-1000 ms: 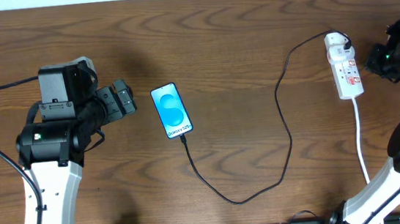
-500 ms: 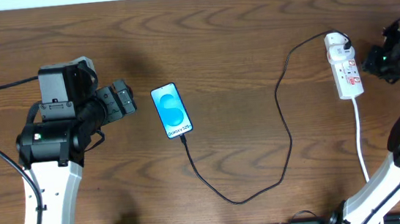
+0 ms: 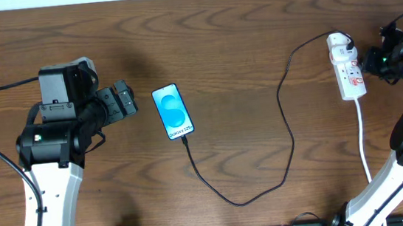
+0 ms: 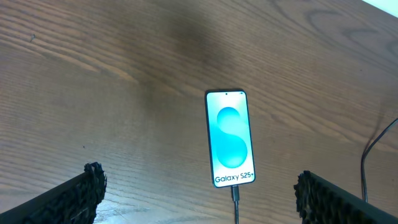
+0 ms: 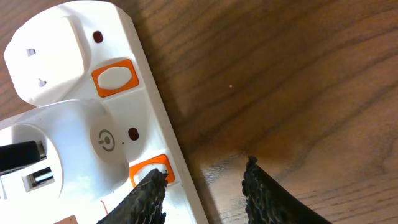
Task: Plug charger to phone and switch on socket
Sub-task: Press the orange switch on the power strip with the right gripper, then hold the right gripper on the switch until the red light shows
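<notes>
The phone [image 3: 172, 111] lies face up on the table with its blue screen lit; it also shows in the left wrist view [image 4: 230, 138]. The charger cable [image 3: 291, 141] runs from the phone's bottom edge, where its plug tip [image 4: 235, 193] sits in the port, in a loop to the top of the socket [image 3: 347, 65]. My left gripper [image 3: 128, 101] is open and empty just left of the phone. My right gripper [image 3: 369, 62] is open at the socket's right edge. Its one fingertip is over an orange switch [image 5: 149, 171] of the socket [image 5: 74, 81].
The socket's thick white cord [image 3: 362, 142] runs toward the front edge. A white adapter [image 5: 62, 143] with a black plug sits in the socket, with a second orange switch [image 5: 115, 78] further along. Bare wood lies between the phone and the cable loop.
My right gripper has moved left, up to the socket's right edge. The left arm, phone and cable have not moved.
</notes>
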